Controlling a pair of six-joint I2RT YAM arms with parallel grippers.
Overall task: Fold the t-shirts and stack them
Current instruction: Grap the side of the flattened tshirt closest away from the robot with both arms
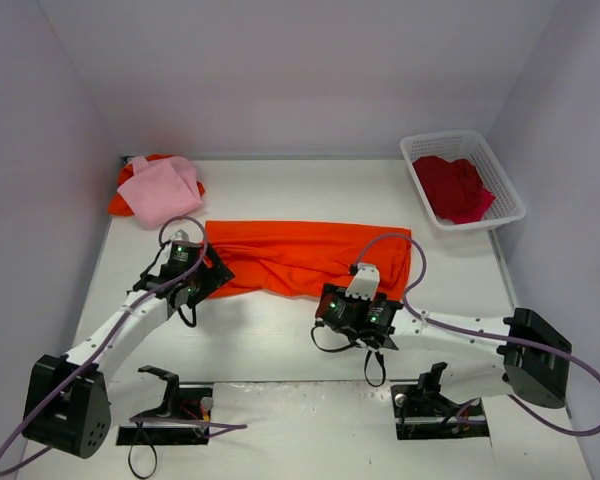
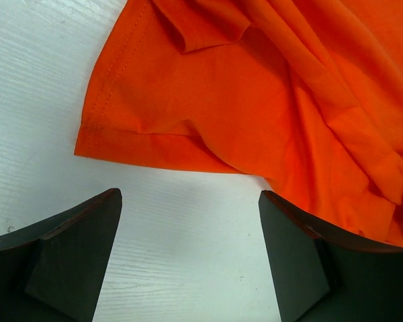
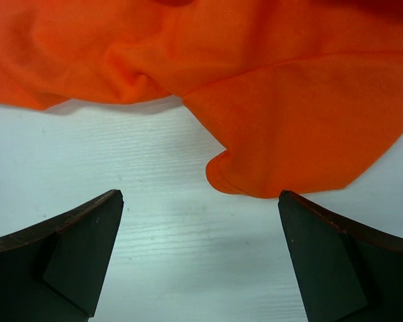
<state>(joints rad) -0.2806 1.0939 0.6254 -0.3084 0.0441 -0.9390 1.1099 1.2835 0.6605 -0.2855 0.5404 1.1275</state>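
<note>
Left claw (image 2: 189, 193) and right claw (image 3: 200, 194) released, empty. Orange t-shirt (image 1: 310, 258) just ahead, apparently part-folded; pink t-shirt (image 1: 165, 188) beyond left claw, set aside; crimson t-shirt (image 1: 458, 187) in basket (image 1: 508, 205), not yet folded

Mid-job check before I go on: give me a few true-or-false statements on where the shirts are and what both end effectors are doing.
1. The orange t-shirt lies spread on the table between the two arms. True.
2. The left end effector is shut on the orange t-shirt's hem. False: its jaws stand open with nothing between them, and the hem lies just ahead of them.
3. The crimson t-shirt sits in the white basket. True.
4. The pink t-shirt is in that basket too. False: it lies bunched at the table's far left corner.
5. The right end effector is open and empty. True.
</note>
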